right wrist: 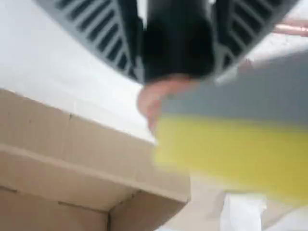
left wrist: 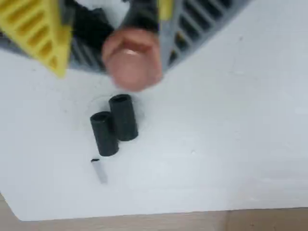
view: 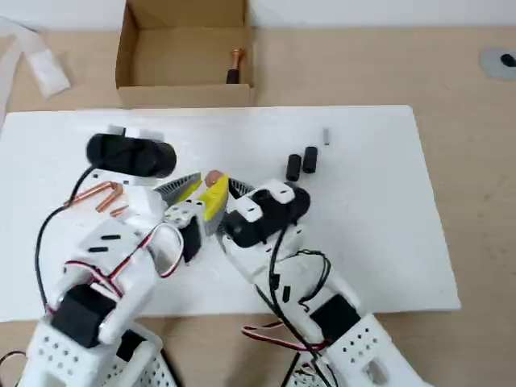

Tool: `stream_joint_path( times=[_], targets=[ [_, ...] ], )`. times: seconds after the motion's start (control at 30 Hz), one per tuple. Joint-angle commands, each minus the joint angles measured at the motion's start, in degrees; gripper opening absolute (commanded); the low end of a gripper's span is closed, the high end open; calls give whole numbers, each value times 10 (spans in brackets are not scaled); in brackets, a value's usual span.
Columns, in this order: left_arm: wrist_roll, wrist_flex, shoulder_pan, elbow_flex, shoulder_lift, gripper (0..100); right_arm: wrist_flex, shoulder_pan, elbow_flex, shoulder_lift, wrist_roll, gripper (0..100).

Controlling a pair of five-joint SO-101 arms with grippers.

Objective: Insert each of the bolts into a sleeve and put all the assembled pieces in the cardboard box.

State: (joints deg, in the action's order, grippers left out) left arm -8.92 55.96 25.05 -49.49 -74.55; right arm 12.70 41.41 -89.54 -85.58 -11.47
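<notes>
At the centre of the white rectangular foam board, seen from the high view, the two arms met tip to tip. The left gripper, with grey and yellow jaws, was open around a copper-coloured metal bolt, its rounded head toward 12 o'clock. The right gripper, with grey ribbed jaws, was closed tight around a black cylindrical plastic sleeve. In the right wrist view the bolt's copper end sat right at the sleeve's mouth, but it was too blurred to tell how far in it was. Two loose black sleeves lay side by side on the board, touching or nearly so, at 2 o'clock from the grippers. A small grey stub lay just past them toward 1 o'clock. A cluster of spare copper bolts lay on the board at 9 o'clock from the grippers, near the left arm's black motor housing. The open brown cardboard box sat off the board on the tan wooden table, at 12 o'clock. One assembled bolt-in-sleeve piece was inside the box, against its 3 o'clock wall, copper head away from the arms.
</notes>
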Motion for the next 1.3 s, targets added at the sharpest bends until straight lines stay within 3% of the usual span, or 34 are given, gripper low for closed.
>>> stream_joint_path(
  times=[0.0,0.17,0.3,0.57,0.97,1.07,1.27],
  targets=[
    [4,62,-25,102,1,139,-4,-42,67,15,-4,9],
    [35,143,-111,183,5,106,-5,-107,219,190,-5,9],
    [112,146,-186,163,5,7,-5,-123,400,400,-5,9],
    [152,142,-288,127,0,5,-5,-128,786,792,-2,9],
    [154,142,-309,74,0,6,-3,-188,1362,1332,-1,9],
    [154,142,-309,74,0,6,-1,-196,1476,1447,29,10],
    [154,141,-309,69,0,7,84,-198,1653,1617,65,30]
  ],
)
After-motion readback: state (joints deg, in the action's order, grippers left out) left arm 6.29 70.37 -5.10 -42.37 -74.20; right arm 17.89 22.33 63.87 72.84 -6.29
